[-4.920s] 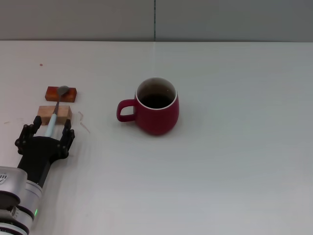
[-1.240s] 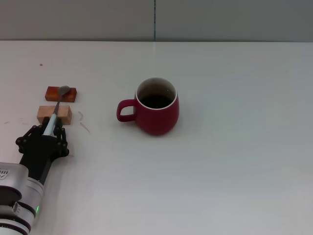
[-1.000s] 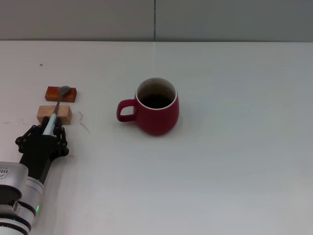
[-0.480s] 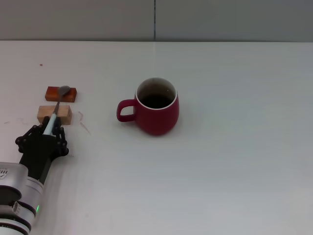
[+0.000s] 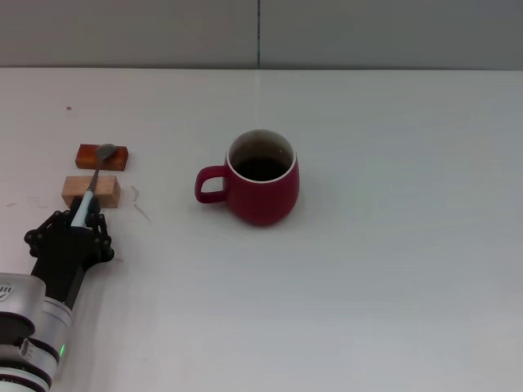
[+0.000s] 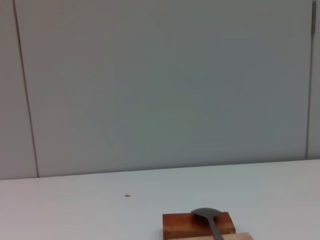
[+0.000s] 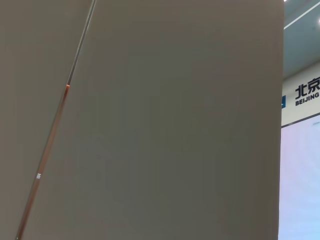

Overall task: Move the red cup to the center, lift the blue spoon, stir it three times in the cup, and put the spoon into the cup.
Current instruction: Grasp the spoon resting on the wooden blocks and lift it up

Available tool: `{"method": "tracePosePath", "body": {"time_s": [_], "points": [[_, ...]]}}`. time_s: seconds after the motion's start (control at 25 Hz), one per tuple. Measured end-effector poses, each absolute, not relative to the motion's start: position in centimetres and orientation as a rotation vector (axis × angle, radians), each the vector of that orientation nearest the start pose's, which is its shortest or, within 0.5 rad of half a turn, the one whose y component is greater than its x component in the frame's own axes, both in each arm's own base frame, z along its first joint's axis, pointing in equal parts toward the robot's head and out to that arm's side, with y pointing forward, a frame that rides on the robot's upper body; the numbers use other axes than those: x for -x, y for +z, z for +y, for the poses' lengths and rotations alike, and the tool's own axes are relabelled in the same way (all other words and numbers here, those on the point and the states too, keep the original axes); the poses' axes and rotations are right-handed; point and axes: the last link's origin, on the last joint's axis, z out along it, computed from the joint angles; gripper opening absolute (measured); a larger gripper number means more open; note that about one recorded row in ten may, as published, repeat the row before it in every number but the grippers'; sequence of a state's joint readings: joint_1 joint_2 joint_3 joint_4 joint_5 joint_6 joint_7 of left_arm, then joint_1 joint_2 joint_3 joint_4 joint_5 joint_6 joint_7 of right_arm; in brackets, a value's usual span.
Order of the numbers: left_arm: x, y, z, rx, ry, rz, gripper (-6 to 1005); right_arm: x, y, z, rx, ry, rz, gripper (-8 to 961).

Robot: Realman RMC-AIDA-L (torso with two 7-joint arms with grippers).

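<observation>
Near the middle of the white tabletop point(image 5: 392, 269) stands the red cup point(image 5: 260, 178), a rounded dark red ceramic mug with a pale rim and a dark inside; its 1 loop handle points toward the robot's left. Well to the left of the cup lie 2 small wooden blocks, a reddish-brown block point(image 5: 102, 156) farther from the robot and a pale wooden block point(image 5: 91, 191) just nearer than it. The blue spoon point(image 5: 90, 189), a slim spoon with a light blue handle and a grey metal bowl and neck, lies across both blocks: its bowl rests on the reddish-brown block and its handle runs over the pale one toward the robot. The left gripper point(image 5: 71, 233), black and many-linked, sits low just on the near side of the pale block, far left of the cup, with its jaws drawn narrow around the tip of the spoon's blue handle. In the left wrist view the grey spoon bowl point(image 6: 206, 214) lies on the reddish-brown block point(image 6: 198, 225), with a grey panelled wall point(image 6: 160, 85) behind. The right gripper shows in no view; its wrist camera faces a plain grey wall panel point(image 7: 150, 120).
</observation>
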State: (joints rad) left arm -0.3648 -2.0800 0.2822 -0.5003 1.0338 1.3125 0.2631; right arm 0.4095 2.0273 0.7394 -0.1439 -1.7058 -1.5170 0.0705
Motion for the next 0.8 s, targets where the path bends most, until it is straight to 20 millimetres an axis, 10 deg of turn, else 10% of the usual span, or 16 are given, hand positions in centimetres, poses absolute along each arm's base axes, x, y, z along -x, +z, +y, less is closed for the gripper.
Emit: {"method": "tracePosePath", "body": {"time_s": [0.8], "points": [[33.69,-8.19,23.80,1.621,-0.455,-0.678,172,-39.35,12.40,27.75,1.049,0.494,0.253,679]]}}
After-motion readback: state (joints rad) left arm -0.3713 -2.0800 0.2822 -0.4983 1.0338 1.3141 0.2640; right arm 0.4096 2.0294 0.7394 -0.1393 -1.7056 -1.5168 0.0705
